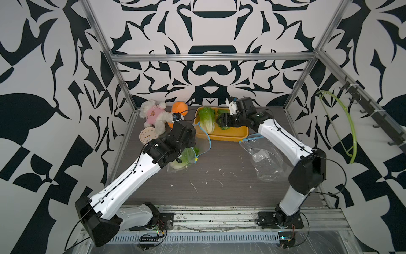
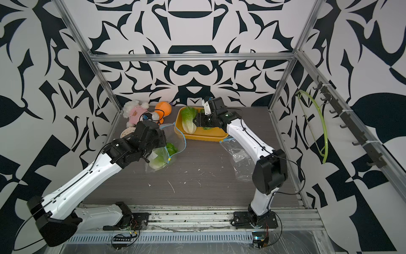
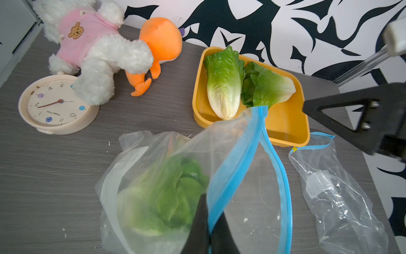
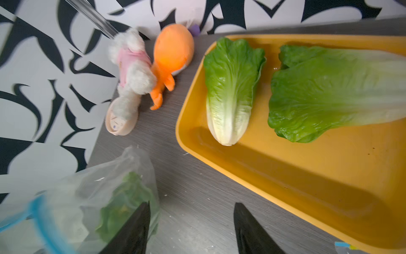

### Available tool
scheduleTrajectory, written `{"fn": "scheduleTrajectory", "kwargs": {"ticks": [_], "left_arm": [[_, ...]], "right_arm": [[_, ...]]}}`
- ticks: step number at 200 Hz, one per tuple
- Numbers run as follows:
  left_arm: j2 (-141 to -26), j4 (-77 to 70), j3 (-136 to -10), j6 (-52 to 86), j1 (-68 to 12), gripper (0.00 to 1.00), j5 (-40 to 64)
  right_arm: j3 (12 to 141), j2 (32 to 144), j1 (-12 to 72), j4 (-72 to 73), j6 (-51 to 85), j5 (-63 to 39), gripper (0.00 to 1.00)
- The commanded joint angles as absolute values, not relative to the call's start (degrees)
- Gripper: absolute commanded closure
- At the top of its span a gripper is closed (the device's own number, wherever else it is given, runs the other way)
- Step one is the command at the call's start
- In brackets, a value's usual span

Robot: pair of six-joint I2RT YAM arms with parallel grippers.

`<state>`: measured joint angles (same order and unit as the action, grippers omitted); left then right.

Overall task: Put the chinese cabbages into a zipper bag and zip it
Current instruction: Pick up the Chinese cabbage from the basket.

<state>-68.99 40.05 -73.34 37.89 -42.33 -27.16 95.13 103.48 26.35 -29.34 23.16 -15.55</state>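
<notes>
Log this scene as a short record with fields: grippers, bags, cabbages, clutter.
left gripper: shut on the blue zip edge of the bag
right gripper: open, holding nothing, above the tray
bagged: one cabbage
in tray: two cabbages, side by side
bag mouth: open, not zipped
spare bag: lying on the table, no cabbage inside
clutter: white plush, orange plush, clock, grouped at the far left corner
</notes>
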Motion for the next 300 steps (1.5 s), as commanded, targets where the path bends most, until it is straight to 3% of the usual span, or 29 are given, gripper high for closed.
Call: {"fn": "scheduleTrajectory", "kwargs": {"ticks": [1, 42, 73, 129, 210, 262, 300], "left_arm": [[-66.0, 43.1, -72.3, 38.8, -42.0, 1.0, -29.2], [-64.5, 42.3, -71.2, 40.2, -42.0, 1.0, -28.7], [-65.1, 40.2, -70.2, 41.5, -42.0, 1.0, -28.1], [-66.1, 33.5, -66.5, 44.1, -42.0, 1.0, -27.9], [-64.9, 32.4, -64.1, 45.5, -41.7, 1.0, -30.8], [-64.6, 32.5, -63.9, 45.1, -41.2, 1.0, -30.4], [-64.4, 32.5, -63.5, 45.0, -40.9, 1.0, -30.2]], "right_arm": [[99.5, 106.3, 24.3, -29.4, 21.5, -12.4, 0.37], [102.4, 112.9, 19.3, -28.3, 21.9, -10.2, 0.33], [106.2, 116.9, 19.3, -31.5, 20.7, -0.7, 0.32], [112.6, 121.5, 24.9, -33.6, 17.8, 18.1, 0.22], [131.2, 136.2, 32.5, -38.4, 12.1, 36.0, 0.14], [134.9, 139.8, 32.4, -38.4, 12.3, 40.7, 0.13], [135.9, 142.0, 31.2, -38.4, 12.9, 38.5, 0.13]]}}
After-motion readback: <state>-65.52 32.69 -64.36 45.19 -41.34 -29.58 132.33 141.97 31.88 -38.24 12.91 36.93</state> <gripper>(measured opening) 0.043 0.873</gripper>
